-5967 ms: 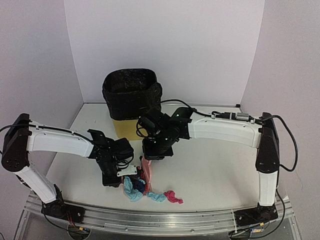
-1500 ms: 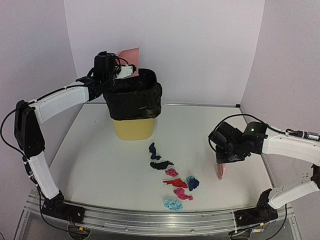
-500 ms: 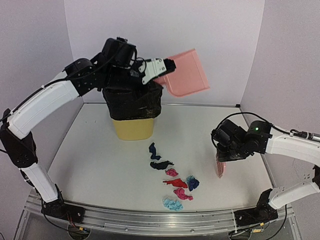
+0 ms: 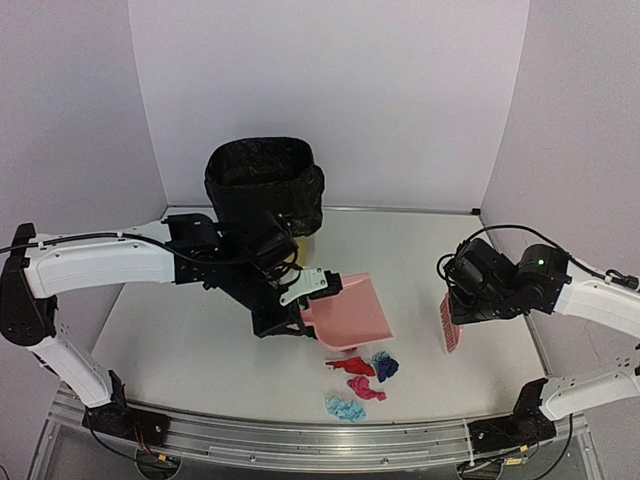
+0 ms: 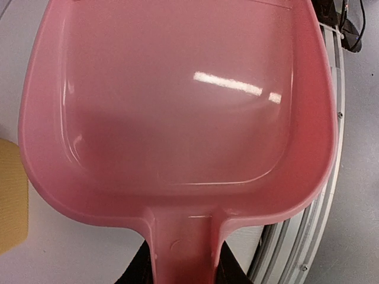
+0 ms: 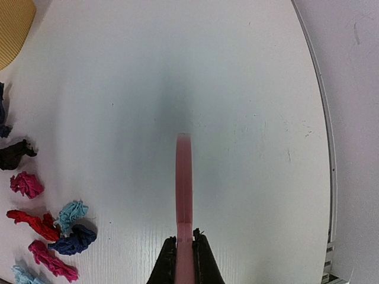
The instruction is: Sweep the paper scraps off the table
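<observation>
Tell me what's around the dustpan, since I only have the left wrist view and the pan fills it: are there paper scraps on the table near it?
Observer: Yes. In the top view, paper scraps lie on the table just off the near side of the dustpan.
Operator: Where's the brush?
Observer: The right fingers are shut on the brush, to the right of the scraps and apart from them.
Operator: Anything else I'm missing?
Observer: The right wrist view shows a black scrap that the pan covers in the top view.
</observation>
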